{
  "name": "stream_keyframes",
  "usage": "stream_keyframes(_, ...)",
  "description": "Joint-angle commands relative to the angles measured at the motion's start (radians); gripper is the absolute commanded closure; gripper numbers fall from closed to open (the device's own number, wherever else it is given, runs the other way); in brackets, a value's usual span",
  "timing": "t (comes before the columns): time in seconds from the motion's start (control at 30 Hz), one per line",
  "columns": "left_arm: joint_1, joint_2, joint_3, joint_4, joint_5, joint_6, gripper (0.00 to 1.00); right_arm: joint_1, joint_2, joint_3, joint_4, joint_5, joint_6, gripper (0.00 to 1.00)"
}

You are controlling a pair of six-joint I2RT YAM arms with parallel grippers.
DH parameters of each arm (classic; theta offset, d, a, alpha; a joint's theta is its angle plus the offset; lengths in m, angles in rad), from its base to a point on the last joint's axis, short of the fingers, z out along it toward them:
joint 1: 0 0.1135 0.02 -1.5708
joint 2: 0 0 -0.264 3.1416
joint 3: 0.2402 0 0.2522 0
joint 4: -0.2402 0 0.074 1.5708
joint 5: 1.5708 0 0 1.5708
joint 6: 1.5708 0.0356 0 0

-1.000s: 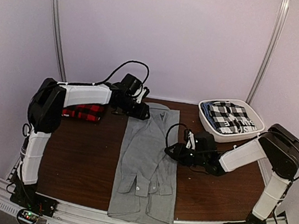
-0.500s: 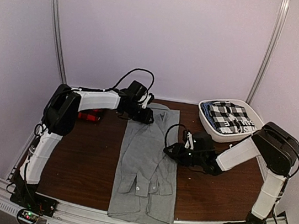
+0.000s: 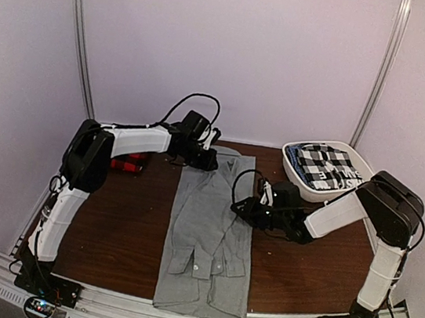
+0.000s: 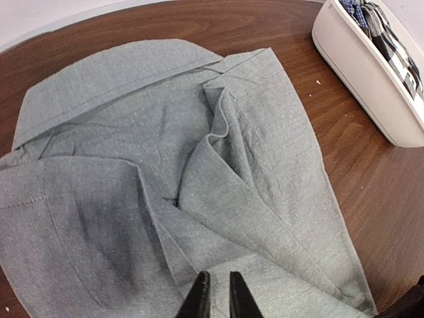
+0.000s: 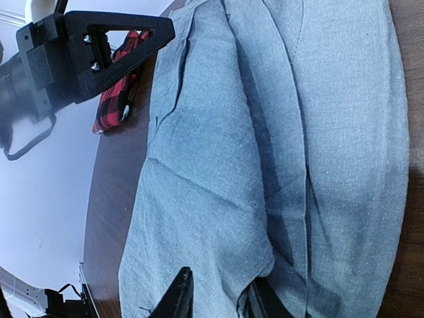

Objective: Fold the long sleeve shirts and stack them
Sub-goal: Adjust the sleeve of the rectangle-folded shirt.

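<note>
Cloth of the grey shirt (image 3: 210,230) lay as one long strip down the middle of the counter (image 3: 119,233), with the sleeves folded in, probably ready for folding across. At its collar end, upper centre of the top view, the left hand (image 3: 205,160) had its fingers almost pressed together, over the fabric and holding nothing. At the strip's right edge the right hand (image 3: 237,208) held its fingers apart astride the hem, not yet gripping. The red plaid shirt (image 3: 126,165), at the left, was mostly hidden behind the left arm. In both wrist views the fingertips showed at the bottom, but whether the left ones touched the cloth was hard to judge.
</note>
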Motion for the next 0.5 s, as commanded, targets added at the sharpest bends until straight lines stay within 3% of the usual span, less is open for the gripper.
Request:
stream_keyframes(0.0, 0.018, 0.014, 0.036, -0.006, -0.020, 0.000, 0.79, -0.007, 0.004, 0.009, 0.006, 0.001, -0.003, 0.74)
stream_keyframes(0.07, 0.020, 0.017, 0.031, -0.011, -0.019, -0.001, 0.70, -0.008, 0.002, 0.003, 0.006, 0.005, -0.003, 0.77)
stream_keyframes(0.17, 0.020, 0.030, 0.027, -0.016, -0.005, -0.010, 0.66, -0.009, 0.001, -0.002, 0.006, 0.005, -0.003, 0.79)
stream_keyframes(0.47, 0.016, 0.068, 0.022, -0.005, 0.021, -0.043, 0.63, -0.009, -0.003, -0.005, 0.004, 0.004, -0.005, 0.83)
